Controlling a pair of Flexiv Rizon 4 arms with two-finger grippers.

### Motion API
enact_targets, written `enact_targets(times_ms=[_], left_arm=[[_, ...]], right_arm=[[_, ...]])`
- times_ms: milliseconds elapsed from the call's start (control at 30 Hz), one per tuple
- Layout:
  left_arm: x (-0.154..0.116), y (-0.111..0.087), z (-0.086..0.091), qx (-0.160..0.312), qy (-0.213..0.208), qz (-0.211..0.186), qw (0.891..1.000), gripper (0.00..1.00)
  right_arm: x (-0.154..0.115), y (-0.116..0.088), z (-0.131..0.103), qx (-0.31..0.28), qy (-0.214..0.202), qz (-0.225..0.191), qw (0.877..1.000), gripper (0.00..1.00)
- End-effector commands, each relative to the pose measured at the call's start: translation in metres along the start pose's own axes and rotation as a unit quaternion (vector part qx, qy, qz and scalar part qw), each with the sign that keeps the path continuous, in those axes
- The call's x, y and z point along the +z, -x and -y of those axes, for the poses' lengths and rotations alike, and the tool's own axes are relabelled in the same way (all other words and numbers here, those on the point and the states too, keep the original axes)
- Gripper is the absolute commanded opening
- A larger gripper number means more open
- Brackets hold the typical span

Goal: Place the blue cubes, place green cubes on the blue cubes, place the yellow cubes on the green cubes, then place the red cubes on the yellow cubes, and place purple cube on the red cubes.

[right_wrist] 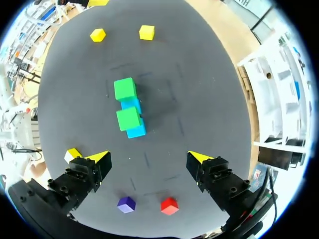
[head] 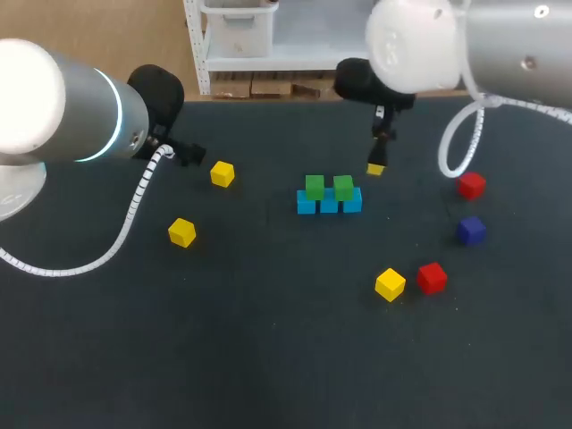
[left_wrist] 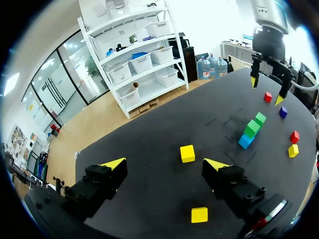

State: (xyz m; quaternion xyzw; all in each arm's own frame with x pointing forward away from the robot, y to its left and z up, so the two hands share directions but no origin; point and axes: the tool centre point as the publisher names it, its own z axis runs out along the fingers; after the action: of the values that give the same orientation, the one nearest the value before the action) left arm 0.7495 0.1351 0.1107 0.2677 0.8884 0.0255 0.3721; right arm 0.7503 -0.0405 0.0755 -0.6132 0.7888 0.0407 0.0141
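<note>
Left gripper (left_wrist: 165,163) agape; right gripper (right_wrist: 148,156) agape, green cubes (right_wrist: 128,118) ahead.

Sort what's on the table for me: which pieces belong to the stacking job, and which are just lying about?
Job: blue cubes, green cubes, yellow cubes, red cubes, purple cube.
Not the job: only the table beneath them.

My head camera sits above and behind me, looking down on the whole table (head: 268,357) from farthest off. The left wrist camera looks low and slantwise across it along my left gripper (left_wrist: 165,164), with my right gripper (left_wrist: 266,90) far ahead. The right wrist camera stares almost straight down from well above. All three share the blue and green cubes (head: 329,195) and three yellow cubes (head: 222,173)
</note>
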Motion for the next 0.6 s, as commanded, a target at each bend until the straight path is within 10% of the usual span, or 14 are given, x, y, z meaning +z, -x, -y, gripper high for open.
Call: enact_targets(times_ms=[33, 600], left_arm=[[0.0, 0.0, -0.001, 0.001, -0.002, 0.0, 1.0, 1.0], [0.0, 0.0, -0.001, 0.001, -0.002, 0.0, 1.0, 1.0]], right_arm=[[-0.002, -0.013, -0.003, 0.012, -0.018, 0.013, 1.0, 1.0], [-0.006, -0.044, -0.03, 0.014, -0.013, 0.016, 1.0, 1.0]])
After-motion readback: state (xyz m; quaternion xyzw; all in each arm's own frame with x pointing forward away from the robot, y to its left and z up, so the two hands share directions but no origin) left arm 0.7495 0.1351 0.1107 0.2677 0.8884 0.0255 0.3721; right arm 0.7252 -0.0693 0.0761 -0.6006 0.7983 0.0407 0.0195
